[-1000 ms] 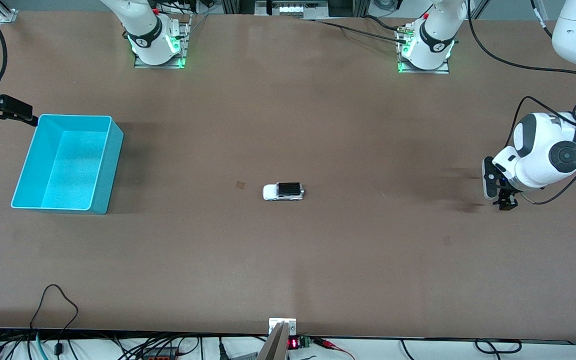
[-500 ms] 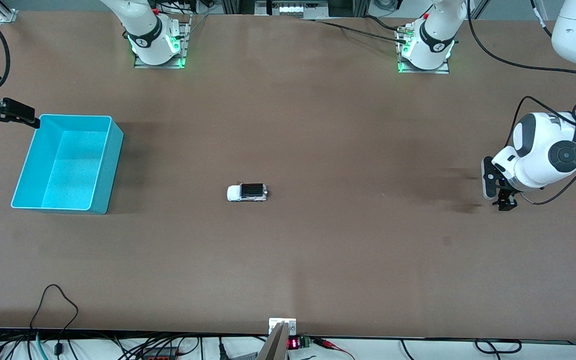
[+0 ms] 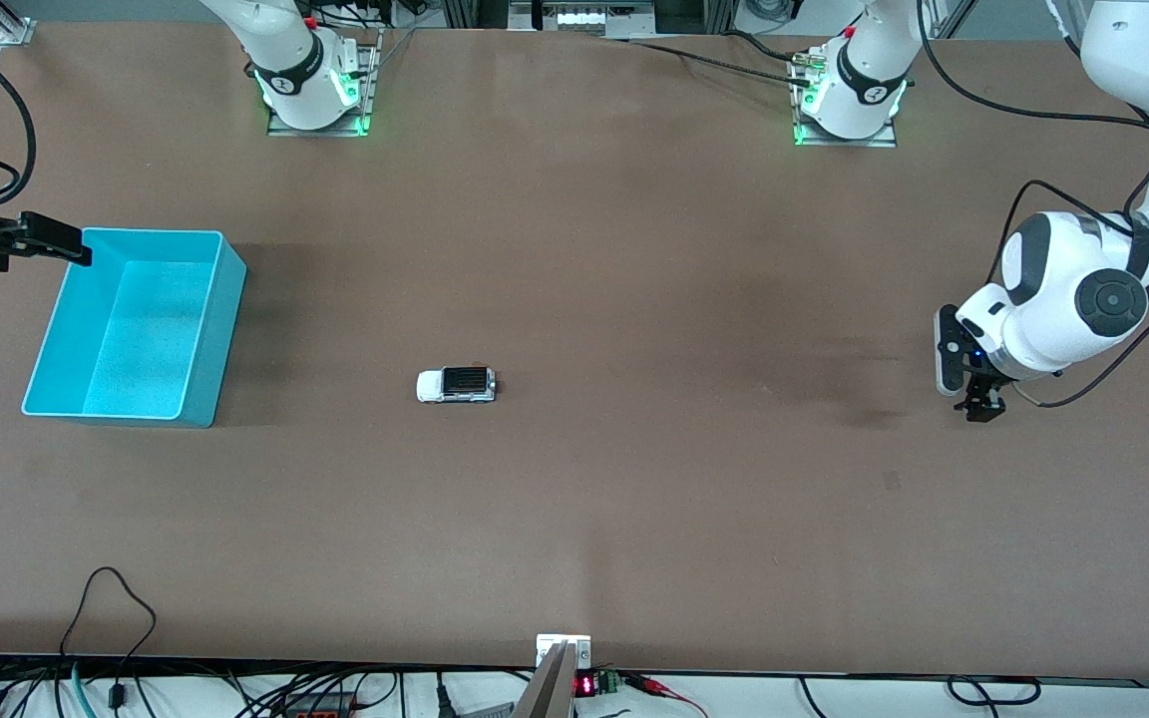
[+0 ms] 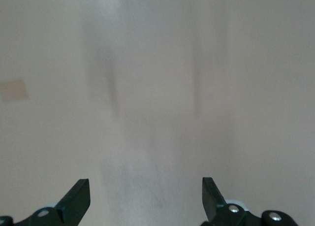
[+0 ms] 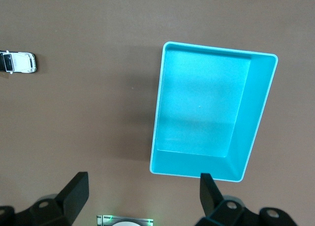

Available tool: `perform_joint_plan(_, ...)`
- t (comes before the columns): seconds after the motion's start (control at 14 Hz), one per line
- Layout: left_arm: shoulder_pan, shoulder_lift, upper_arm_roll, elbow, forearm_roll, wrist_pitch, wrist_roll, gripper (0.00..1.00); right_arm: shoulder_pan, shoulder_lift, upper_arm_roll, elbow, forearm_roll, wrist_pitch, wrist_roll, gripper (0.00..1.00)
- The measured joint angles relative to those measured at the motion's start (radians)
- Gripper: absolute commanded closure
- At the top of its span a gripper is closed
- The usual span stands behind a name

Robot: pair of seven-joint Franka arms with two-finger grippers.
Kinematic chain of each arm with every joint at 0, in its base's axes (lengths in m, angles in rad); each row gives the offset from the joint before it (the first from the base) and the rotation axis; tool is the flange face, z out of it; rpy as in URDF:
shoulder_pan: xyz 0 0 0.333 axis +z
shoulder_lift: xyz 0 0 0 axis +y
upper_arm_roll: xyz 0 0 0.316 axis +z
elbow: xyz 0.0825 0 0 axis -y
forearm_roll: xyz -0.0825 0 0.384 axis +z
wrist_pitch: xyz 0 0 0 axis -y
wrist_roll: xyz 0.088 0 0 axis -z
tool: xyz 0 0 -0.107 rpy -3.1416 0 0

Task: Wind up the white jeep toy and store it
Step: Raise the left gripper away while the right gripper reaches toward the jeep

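1. From the front camera I see the whole table (image 3: 634, 519): the white jeep toy (image 3: 456, 385) stands on its wheels on the bare top near the middle, at about three o'clock from the teal bin (image 3: 215, 329) and well apart from it.
2. My right wrist camera looks straight down into the teal bin (image 5: 261, 113) and catches the white jeep toy (image 5: 18, 62) at its edge; my left wrist camera shows only bare tabletop (image 4: 157, 88).
3. The left gripper (image 4: 146, 199) hangs released, jaws wide, holding nothing, over the left arm's end of the table.
4. The right gripper (image 5: 142, 196) is likewise spread wide and empty, up in the air just beside the bin's rim.
5. The bin holds nothing.
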Motion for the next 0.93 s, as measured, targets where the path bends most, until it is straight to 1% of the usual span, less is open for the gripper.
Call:
perform_joint_plan(0.21,-0.030,-0.020,-0.001,0.010,-0.183,0.000,-0.004,0.00,0.000,0.016,0.000,0.000,0.000,0.000,0.000,0.00)
perform_joint_plan(0.36,-0.054,-0.031,-0.001,0.024,-0.261,0.000,-0.038,0.00,0.000,0.028,0.000,0.000,0.000,-0.001,-0.001,0.00)
perform_joint_plan(0.5,-0.085,-0.051,-0.001,0.035,-0.278,0.000,-0.127,0.00,0.003,0.043,0.002,0.000,0.000,-0.006,-0.016,0.00)
perform_joint_plan(0.71,-0.137,-0.099,-0.002,0.042,-0.280,0.000,-0.335,0.00,0.026,0.061,0.005,-0.001,0.001,-0.020,-0.102,0.00)
perform_joint_plan(0.93,-0.145,-0.127,-0.002,0.077,-0.280,0.000,-0.528,0.00,0.050,0.065,0.007,-0.013,0.003,-0.019,-0.154,0.00)
